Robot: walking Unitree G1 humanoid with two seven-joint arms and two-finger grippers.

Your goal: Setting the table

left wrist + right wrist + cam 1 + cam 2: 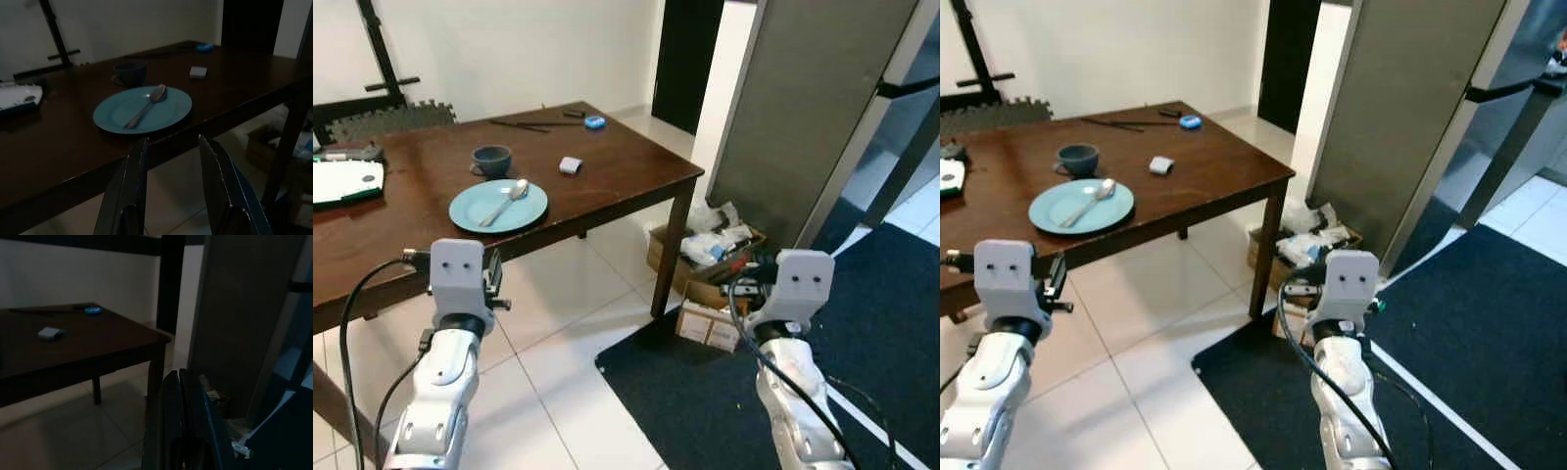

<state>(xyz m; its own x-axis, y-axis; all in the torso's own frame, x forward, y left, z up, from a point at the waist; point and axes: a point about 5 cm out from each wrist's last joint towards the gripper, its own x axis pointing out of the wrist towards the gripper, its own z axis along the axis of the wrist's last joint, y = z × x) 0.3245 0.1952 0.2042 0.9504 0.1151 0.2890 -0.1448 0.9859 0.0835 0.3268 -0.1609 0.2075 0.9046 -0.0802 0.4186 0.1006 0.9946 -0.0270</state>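
Plate, round and pale teal, lies flat near the front edge of the dark wooden surface, with a metal spoon resting across it, bowl end toward the far side. Just beyond the plate stands a small blue-grey cup. To the right of the cup sits a small white block, and at the far right corner lie a bright blue object and thin dark sticks. A white board with a green edge occupies the left end of the surface.

Both silver arms are held in front of the surface, the left over the pale tiled floor, the right over the dark blue rug. In the left wrist view the left claw points at the plate from above the surface edge, its two black fingers apart with nothing between them. In the right wrist view the right claw has its fingers pressed together, empty, aimed past the surface's right corner leg toward a grey panel. Cardboard boxes stuffed with bags sit on the floor beside a dark blue rug.
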